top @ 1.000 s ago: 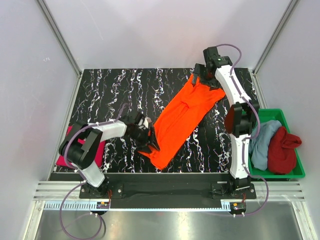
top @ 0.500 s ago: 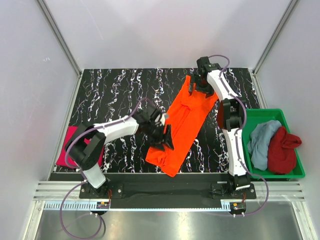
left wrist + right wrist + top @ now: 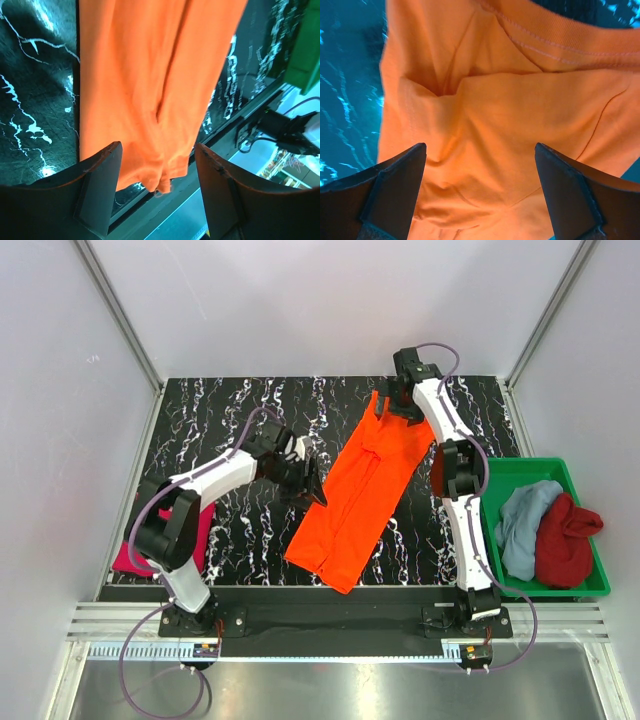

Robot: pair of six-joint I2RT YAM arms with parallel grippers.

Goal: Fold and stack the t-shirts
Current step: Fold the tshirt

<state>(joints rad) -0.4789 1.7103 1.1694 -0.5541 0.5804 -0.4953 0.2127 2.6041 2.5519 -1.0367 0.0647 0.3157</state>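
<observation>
The bright orange t-shirt (image 3: 355, 490) lies folded lengthwise in a long narrow strip, slanting from the far right to the table's near edge. My left gripper (image 3: 306, 481) is open just off its left edge; in the left wrist view (image 3: 157, 200) the orange cloth (image 3: 150, 85) lies ahead of the empty jaws. My right gripper (image 3: 393, 405) is open over the shirt's far end; the right wrist view (image 3: 480, 200) shows the collar end (image 3: 495, 115) between spread fingers. The magenta-pink shirt (image 3: 128, 552) lies at the left, partly under the left arm. The light blue shirt (image 3: 522, 520) and dark red shirt (image 3: 565, 540) sit in the tray.
A green plastic tray (image 3: 600, 585) stands at the right edge beside the right arm. White walls and metal frame posts enclose the black marbled table (image 3: 220, 420). The shirt's near end reaches the table's front edge (image 3: 300, 588).
The orange shirt was already folded lengthwise and has shifted slightly toward the near edge. My left gripper went a little to the right, then pulled back up and left, open. My right gripper shifted slightly left.
</observation>
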